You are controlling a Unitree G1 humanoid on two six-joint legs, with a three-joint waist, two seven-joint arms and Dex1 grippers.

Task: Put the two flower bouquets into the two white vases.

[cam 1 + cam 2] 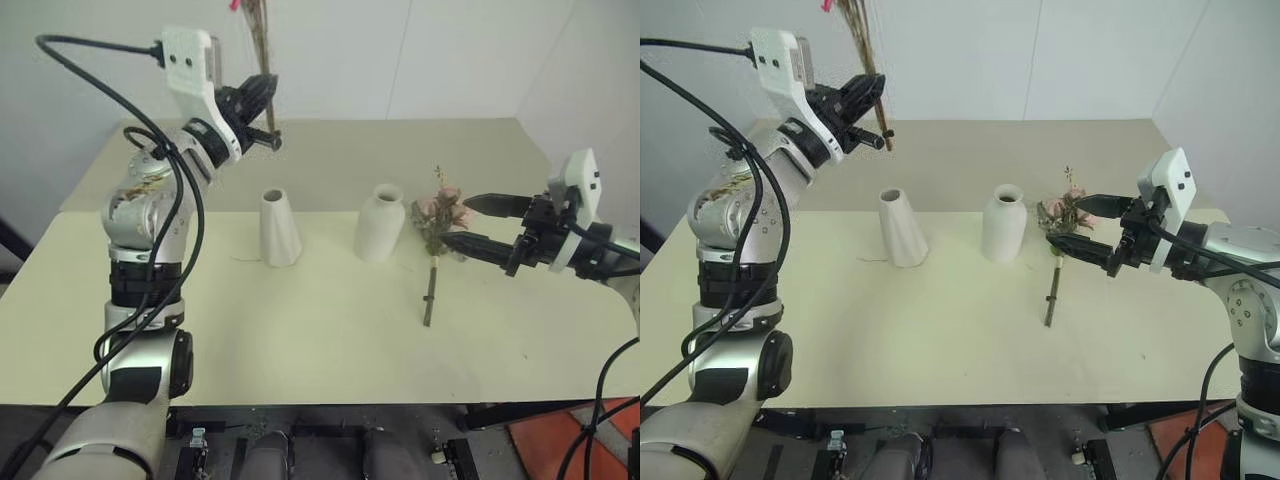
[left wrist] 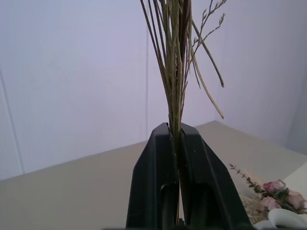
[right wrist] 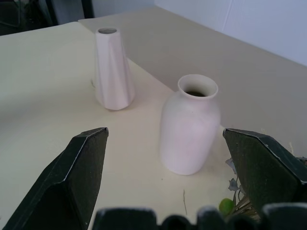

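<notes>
My left gripper (image 1: 262,108) is shut on the thin stems of one bouquet (image 1: 259,45). It holds the bunch upright, high above the table, behind and to the left of the tall cone vase (image 1: 279,228). The tan stems (image 2: 175,72) rise past the picture's top, with a speck of magenta beside them. The rounded bottle vase (image 1: 381,224) stands to the right of the cone vase. The pale pink rose bouquet (image 1: 431,285) lies on the table just right of the bottle vase. My right gripper (image 1: 457,221) hangs open beside the roses' heads, and nothing is between its fingers (image 3: 81,172).
Both vases stand upright near the middle of the pale yellow table (image 1: 300,340); a darker beige tabletop (image 1: 400,150) adjoins it behind. White walls close the back. A black cable (image 1: 120,100) loops around my left arm. Something orange (image 1: 560,440) lies on the floor at the lower right.
</notes>
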